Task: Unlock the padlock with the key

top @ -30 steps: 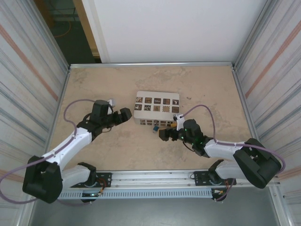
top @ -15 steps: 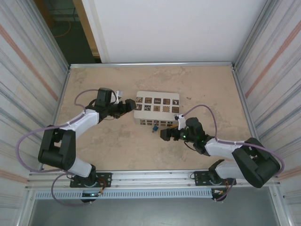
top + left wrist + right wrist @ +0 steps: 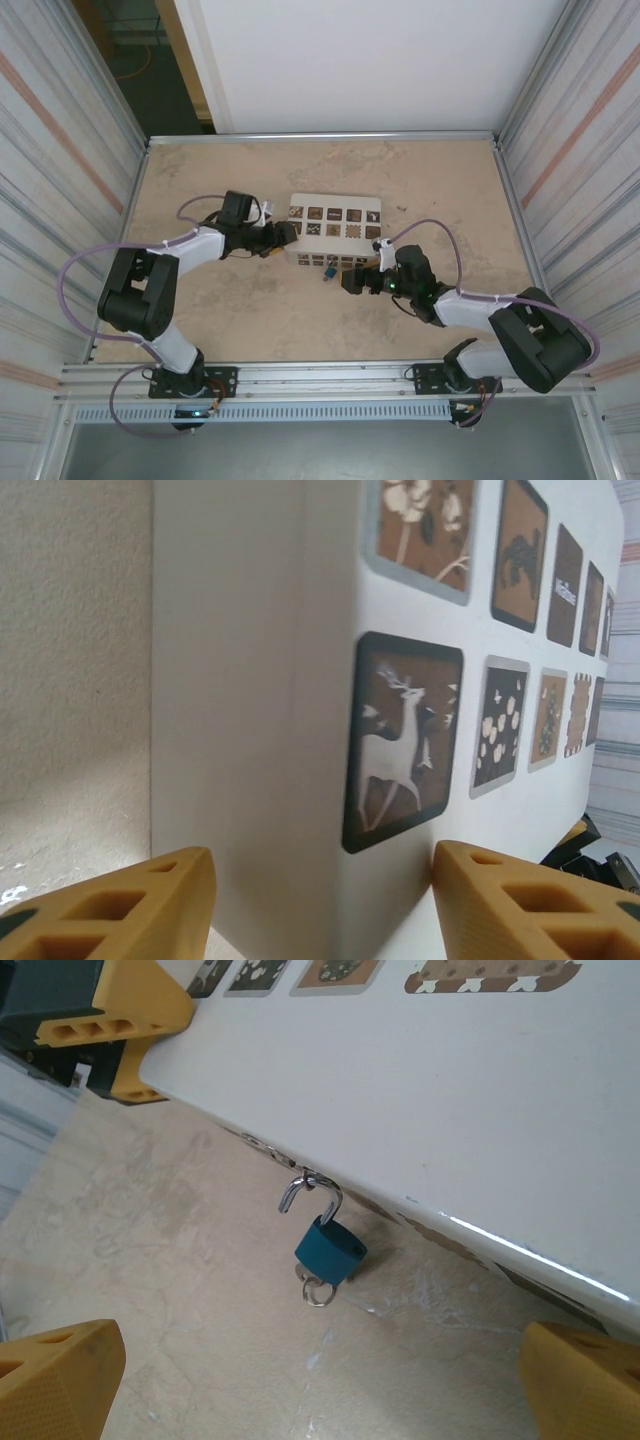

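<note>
The padlock [image 3: 331, 1250] is a tiny blue lock hanging by its silvery shackle [image 3: 311, 1192] from the front edge of the white box [image 3: 420, 1090]. One leg of the shackle stands free of the body. The key [image 3: 317, 1289], with its ring, sticks out of the lock's underside. My right gripper [image 3: 320, 1400] is open wide, short of the padlock, nothing between its fingers [image 3: 60, 1380]. My left gripper [image 3: 325, 910] straddles the box's left near corner [image 3: 300, 780], one finger [image 3: 120, 905] at the side and one over the top, still apart. From above, the padlock [image 3: 329, 270] lies between both grippers.
The box [image 3: 333, 231] carries brown square tiles and sits mid-table. Metal rails [image 3: 320, 137] border the beige tabletop [image 3: 420, 180], and corrugated walls stand on both sides. Open floor lies behind and left of the box.
My left arm has swung right to the box's left end, and its jaws have narrowed around the corner. My right gripper has stayed almost in place, still wide open.
</note>
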You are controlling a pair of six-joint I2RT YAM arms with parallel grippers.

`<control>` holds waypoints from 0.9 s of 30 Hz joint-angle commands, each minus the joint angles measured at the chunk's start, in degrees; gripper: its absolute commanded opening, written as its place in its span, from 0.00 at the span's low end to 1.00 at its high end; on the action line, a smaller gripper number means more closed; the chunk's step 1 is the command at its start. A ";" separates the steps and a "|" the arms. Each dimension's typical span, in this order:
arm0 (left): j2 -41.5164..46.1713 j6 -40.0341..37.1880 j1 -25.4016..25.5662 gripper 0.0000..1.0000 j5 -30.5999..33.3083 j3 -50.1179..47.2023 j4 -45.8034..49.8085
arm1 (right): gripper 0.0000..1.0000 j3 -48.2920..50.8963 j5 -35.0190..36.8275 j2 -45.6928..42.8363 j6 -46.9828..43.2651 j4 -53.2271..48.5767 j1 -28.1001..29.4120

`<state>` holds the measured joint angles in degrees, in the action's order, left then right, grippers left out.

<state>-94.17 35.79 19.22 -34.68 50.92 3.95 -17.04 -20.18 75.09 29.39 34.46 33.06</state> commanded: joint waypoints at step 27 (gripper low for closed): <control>12.84 5.45 4.95 0.52 4.09 -11.31 -0.08 | 1.00 -11.59 -14.71 19.20 -3.72 16.90 -10.29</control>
<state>-83.24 40.56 23.77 -31.42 40.36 1.93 -26.59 -32.97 92.82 25.43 47.90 23.11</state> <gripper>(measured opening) 0.516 0.996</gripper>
